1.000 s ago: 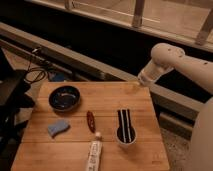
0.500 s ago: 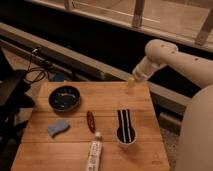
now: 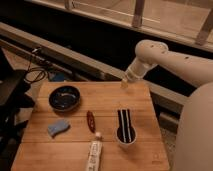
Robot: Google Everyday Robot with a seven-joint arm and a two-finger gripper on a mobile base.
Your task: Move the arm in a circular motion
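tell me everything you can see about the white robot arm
The arm is glossy white, built of thick rounded tube segments with a bulbous joint at its bend. It enters from the right and angles down to a pale yellowish gripper that hovers over the far edge of the wooden table, holding nothing.
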